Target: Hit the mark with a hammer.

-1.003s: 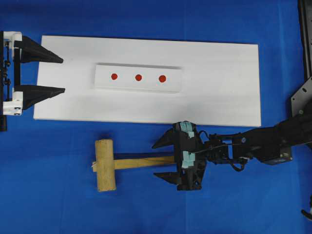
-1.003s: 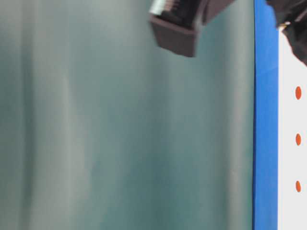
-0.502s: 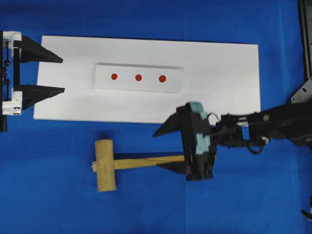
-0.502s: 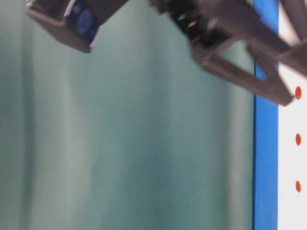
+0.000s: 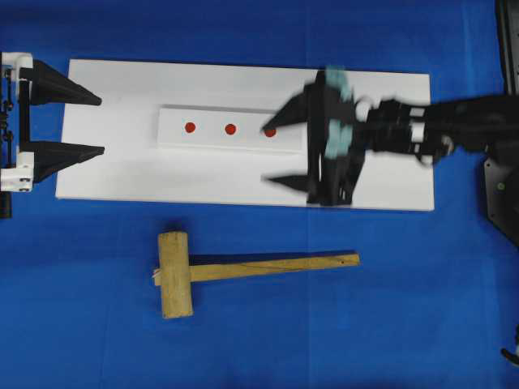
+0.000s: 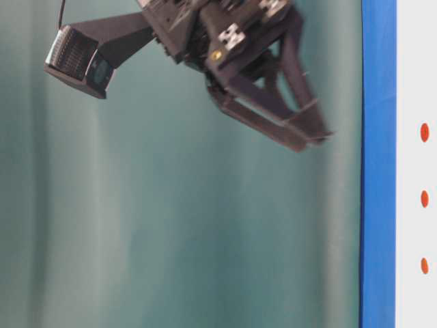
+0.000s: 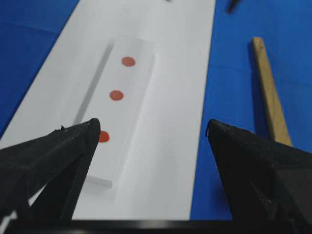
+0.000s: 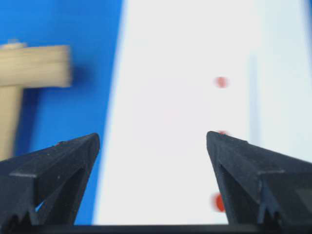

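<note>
- The right gripper (image 5: 274, 154) hangs over the white board (image 5: 381, 113), its jaws spread wide and holding nothing. In the overhead view one black fingertip covers part of the dot at the right end of the white block (image 5: 229, 129); the other points over bare board just below the block.
- This gripper is smeared by blur in the overhead view, so its pale green tape patches cannot be read for any lettering. The table-level view shows it (image 6: 311, 133) in the air against a grey-green backdrop (image 6: 171, 225), with small checkered squares on its body too small to make out.
- The left gripper (image 5: 91, 124) sits at the left edge of the board, well apart from the block, its jaws wide and empty. Its body is cut off by the picture's edge.
- The mark (image 5: 230, 128) is the middle red dot on the block, uncovered, between the two outer dots. The left wrist view shows it (image 7: 116, 95) clearly; there the nearest dot is half hidden behind a black fingertip.
- The hammer (image 5: 243, 269) lies flat on the blue desk (image 5: 422, 308), below the board and apart from the block, head to the left, handle pointing right. No gripper touches it.
- No brand, label or writing can be read on anything.
- In the right wrist view the mallet head and dots are out of focus.
</note>
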`<state>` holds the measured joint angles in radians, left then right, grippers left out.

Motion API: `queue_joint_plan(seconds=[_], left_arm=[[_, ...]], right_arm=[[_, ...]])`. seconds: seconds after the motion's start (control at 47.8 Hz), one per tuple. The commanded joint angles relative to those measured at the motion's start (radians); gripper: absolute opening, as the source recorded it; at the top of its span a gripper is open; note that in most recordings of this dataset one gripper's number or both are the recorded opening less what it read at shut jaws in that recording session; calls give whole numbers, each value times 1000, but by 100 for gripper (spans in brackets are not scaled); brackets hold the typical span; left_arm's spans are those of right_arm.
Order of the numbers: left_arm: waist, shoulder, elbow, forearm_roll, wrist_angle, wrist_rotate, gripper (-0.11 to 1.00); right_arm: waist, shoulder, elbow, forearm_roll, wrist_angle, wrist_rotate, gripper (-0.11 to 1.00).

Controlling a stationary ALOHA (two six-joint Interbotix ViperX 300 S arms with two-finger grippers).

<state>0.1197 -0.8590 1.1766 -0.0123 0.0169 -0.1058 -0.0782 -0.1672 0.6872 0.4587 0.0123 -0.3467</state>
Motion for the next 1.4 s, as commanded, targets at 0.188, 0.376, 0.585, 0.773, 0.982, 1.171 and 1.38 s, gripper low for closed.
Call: queue_joint_plan(seconds=[0.188, 0.376, 0.585, 0.773, 0.982, 1.171, 1.38], left_arm=[[2, 3, -8, 0, -5, 8, 88], [0, -6, -8, 0, -5, 18, 88], [-21, -75, -5, 3, -5, 40, 88], [-31, -153, 2, 2, 26, 92, 88], [-48, -236, 12, 3, 95, 115, 88], [-64, -319, 43, 2, 120, 155, 87], [-71, -376, 98, 3, 133, 179, 85]], right_arm=[[-97, -44, -23, -3, 46, -26, 83], [-97, -120, -8, -3, 150, -26, 83], [-97, -311, 74, -3, 184, -25, 83], [-97, -548, 190, -3, 201, -25, 83], [-97, -801, 331, -25, 216, -29, 83], [-97, -992, 479, -31, 201, -31, 82], [-97, -1062, 615, -12, 77, -26, 82]])
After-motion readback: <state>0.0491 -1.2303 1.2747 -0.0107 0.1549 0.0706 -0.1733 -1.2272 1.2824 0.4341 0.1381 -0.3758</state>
